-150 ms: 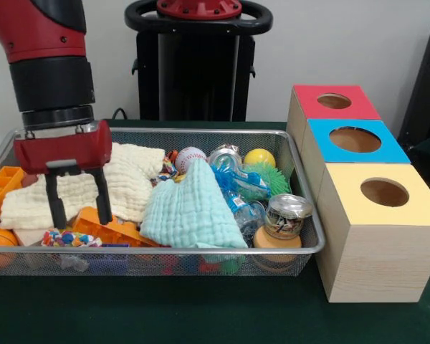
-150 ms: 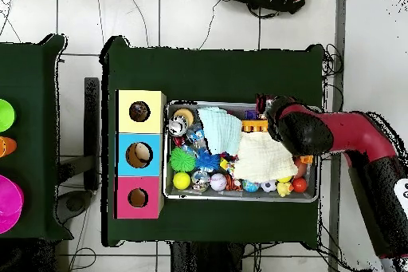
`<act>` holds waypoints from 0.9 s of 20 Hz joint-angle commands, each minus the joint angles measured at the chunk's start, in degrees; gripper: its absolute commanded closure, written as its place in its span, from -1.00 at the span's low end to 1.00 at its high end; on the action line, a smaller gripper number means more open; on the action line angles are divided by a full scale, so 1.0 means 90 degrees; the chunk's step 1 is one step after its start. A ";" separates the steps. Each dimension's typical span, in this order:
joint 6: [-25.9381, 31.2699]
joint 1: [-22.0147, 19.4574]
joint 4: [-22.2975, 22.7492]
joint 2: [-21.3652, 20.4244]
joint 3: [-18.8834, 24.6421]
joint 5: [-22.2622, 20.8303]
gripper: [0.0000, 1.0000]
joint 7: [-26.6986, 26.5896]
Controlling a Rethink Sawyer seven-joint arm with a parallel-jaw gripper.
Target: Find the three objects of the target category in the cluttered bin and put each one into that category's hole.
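Open gripper (image 1: 79, 209) over orange block (image 1: 107, 228)

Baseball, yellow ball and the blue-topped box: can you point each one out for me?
baseball (image 1: 190, 158), front view, on its white top with red stitching.
yellow ball (image 1: 259, 157), front view, on its rounded upper side.
blue-topped box (image 1: 387, 149), front view, on the blue surface right of its hole.

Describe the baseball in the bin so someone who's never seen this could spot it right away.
Start at the wire mesh bin beside the three wooden boxes. Along its far wall, look between the cream cloth and the yellow ball. The baseball sits there: the only white ball with red stitching, half tucked behind the mint-green cloth.
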 commanded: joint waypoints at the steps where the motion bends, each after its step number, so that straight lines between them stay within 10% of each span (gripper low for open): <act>1: -0.0082 0.0189 -0.0060 0.0493 -0.0133 -0.0607 -1.00 -0.1964; 9: -0.0155 -0.0159 0.0263 0.0474 -0.0035 -0.0703 -1.00 -0.2199; 18: 0.0534 -0.0617 0.1155 -0.0608 0.0349 -0.0109 -1.00 -0.2404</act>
